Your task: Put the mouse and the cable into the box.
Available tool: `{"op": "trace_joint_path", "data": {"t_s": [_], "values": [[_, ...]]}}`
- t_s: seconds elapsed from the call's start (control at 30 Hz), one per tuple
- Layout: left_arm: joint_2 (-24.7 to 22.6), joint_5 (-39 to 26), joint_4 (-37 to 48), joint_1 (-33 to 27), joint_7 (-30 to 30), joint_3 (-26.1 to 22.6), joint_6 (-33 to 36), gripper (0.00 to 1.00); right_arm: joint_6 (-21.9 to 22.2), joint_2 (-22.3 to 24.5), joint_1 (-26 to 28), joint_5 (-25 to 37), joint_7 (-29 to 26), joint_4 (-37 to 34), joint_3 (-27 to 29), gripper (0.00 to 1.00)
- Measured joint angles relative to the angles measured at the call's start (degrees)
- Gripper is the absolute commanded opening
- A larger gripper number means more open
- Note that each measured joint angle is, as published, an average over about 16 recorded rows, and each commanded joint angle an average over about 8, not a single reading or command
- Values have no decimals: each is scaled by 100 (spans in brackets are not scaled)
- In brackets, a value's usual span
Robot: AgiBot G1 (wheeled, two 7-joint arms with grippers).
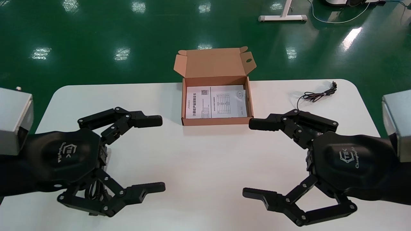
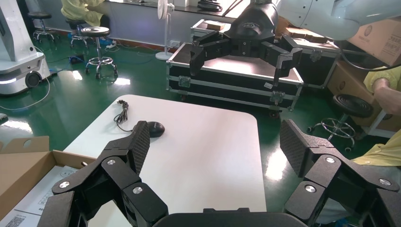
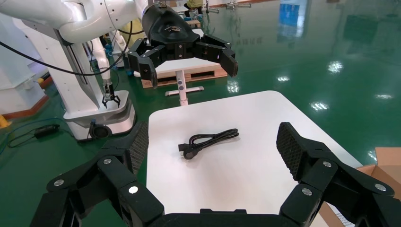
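An open cardboard box (image 1: 215, 121) with a printed leaflet (image 1: 215, 102) inside sits at the table's far middle. In the left wrist view a black mouse (image 2: 154, 128) lies on the table, and its thin cord (image 1: 316, 95) trails toward a corner of the table. The mouse body is hidden under my right arm in the head view. A coiled black power cable (image 3: 208, 140) lies on the left side of the table, below my left gripper. My left gripper (image 1: 160, 154) and right gripper (image 1: 250, 158) hover open above the table, facing each other, both holding nothing.
The white table (image 1: 205, 166) has rounded corners, with green floor all around. The box lid (image 1: 213, 62) stands open at the back. Beyond the table are stools, black flight cases (image 2: 227, 78) and a white robot base (image 3: 101, 111).
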State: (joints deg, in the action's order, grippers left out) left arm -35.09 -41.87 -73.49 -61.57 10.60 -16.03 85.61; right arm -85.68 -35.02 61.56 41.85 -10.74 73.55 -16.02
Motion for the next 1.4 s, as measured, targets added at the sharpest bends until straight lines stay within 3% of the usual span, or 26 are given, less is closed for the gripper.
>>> {"op": "trace_joint_path", "data": {"t_s": [0.47, 0.7, 0.9, 1.13, 1.4], "values": [[30, -21, 24, 55, -27, 9, -29, 100, 46, 35, -2, 115, 67, -25, -4, 100], [213, -93, 24, 540, -314, 161, -370, 100, 524, 163, -94, 630, 303, -183, 8, 100], [535, -96, -108, 1563, -795, 505, -997, 100, 1275, 298, -305, 1259, 580, -417, 37, 100], [842, 127, -288, 3226, -1460, 1041, -1639, 100, 2090, 311, -604, 1785, 856, -741, 55, 100], [687, 536, -352, 4931, -2216, 1661, -2153, 100, 2558, 96, -709, 2140, 1215, -1199, -9, 100]]}}
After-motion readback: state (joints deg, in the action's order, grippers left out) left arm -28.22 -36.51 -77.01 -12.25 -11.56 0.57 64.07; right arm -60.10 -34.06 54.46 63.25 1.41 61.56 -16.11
